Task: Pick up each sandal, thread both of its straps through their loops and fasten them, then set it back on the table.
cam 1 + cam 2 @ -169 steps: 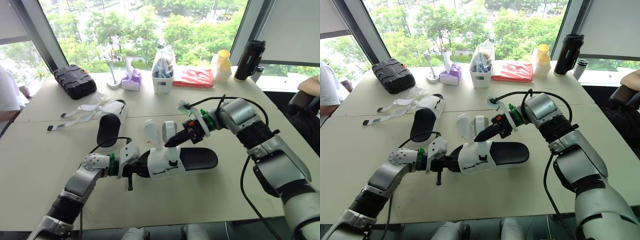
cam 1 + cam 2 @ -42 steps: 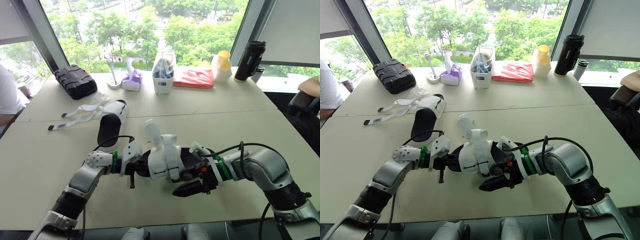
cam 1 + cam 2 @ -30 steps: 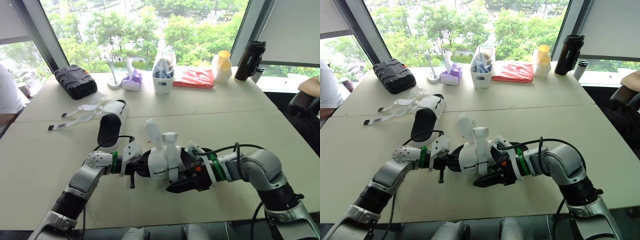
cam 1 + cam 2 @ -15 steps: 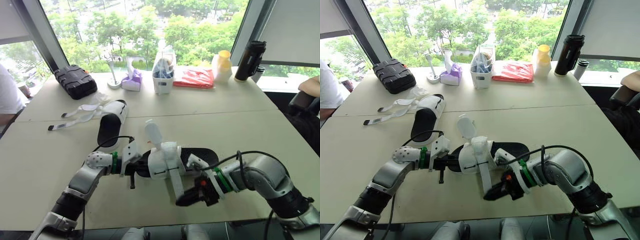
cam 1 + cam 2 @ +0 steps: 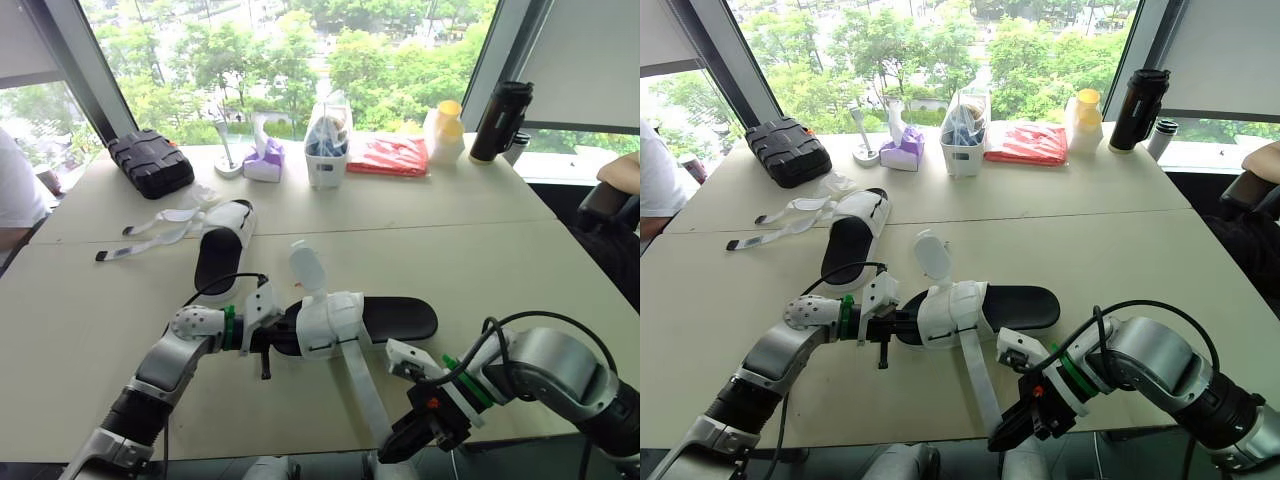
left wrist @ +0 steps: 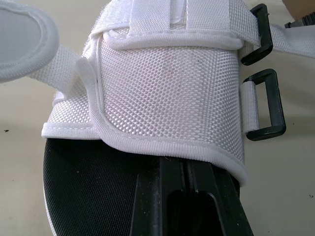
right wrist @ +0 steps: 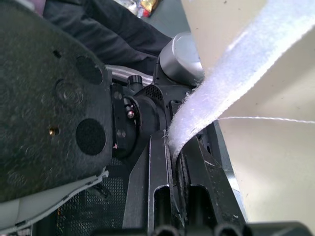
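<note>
Holds the sandal on the desk near the front edge, left gripper pinching its end. Pinches its long strap with the right gripper, past the desk edge.

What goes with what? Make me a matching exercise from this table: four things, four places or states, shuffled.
1. near sandal
2. long strap
3. far sandal
4. black case

A. at the far left corner of the table
B. pinched in the right fingers, stretched toward the table's near edge
C. lying flat, straps loose beside it
D. gripped at one end by the left fingers

Pairs: 1-D, 2-B, 3-C, 4-A.
</note>
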`<state>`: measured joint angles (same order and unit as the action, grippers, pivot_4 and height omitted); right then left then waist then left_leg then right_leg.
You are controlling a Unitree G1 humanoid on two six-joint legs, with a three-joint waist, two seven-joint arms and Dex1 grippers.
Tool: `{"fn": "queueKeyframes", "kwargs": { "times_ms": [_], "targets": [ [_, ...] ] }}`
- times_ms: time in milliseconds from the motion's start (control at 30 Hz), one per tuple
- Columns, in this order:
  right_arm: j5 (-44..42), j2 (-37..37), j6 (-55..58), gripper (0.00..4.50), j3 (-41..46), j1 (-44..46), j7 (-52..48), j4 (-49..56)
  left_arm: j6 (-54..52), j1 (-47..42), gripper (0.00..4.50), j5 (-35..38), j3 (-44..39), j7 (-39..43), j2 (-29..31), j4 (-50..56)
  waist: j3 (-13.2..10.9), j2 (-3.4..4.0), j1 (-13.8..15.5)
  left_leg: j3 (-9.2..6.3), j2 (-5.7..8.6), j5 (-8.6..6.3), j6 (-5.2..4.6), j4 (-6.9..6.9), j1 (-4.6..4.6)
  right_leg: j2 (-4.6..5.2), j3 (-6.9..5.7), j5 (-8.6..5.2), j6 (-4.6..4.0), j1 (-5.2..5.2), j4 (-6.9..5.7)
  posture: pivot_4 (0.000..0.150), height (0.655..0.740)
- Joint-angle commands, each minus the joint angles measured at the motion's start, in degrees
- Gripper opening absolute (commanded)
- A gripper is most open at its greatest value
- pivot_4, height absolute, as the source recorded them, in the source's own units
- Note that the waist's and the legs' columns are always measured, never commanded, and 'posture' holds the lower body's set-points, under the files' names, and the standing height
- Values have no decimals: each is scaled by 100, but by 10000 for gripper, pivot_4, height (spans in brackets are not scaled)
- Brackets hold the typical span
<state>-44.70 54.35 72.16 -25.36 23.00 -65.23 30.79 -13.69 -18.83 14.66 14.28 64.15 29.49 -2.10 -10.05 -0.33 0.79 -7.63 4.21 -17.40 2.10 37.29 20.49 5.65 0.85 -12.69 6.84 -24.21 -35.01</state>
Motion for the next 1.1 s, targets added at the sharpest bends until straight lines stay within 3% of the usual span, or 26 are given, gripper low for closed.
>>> {"fn": "queueKeyframes", "kwargs": {
  "times_ms": [33,233,467,767,1100],
  "targets": [
    [-315,87,-39,452,382,286,-188,363,-104,102,0,-305,289,36,45,-433,0,0,1,0,0,0,0,0,0,0,0,0,0,0,0,1500,7400],
    [-785,-1,138,452,968,1249,-256,333,253,-55,0,-594,488,81,0,-905,1,1,16,-1,0,0,0,5,-7,0,-2,-5,8,11,0,1500,7400],
    [-327,-353,-154,452,731,2433,-243,-510,480,-106,0,-716,616,78,-100,-1139,4,3,96,-3,2,0,0,13,-11,1,-2,-3,5,19,0,1500,7400],
    [814,-781,-1003,452,56,2559,-342,-1969,515,-44,0,-772,685,55,-77,-1070,6,5,152,-1,5,0,0,14,-10,2,-2,7,-11,18,-1,1500,7400],
    [1114,-1559,-834,452,401,2662,114,-3039,442,15,0,-741,653,9,8,-933,10,7,136,-4,5,1,0,15,-14,2,-1,10,-16,19,-4,1500,7400]
  ]
}}
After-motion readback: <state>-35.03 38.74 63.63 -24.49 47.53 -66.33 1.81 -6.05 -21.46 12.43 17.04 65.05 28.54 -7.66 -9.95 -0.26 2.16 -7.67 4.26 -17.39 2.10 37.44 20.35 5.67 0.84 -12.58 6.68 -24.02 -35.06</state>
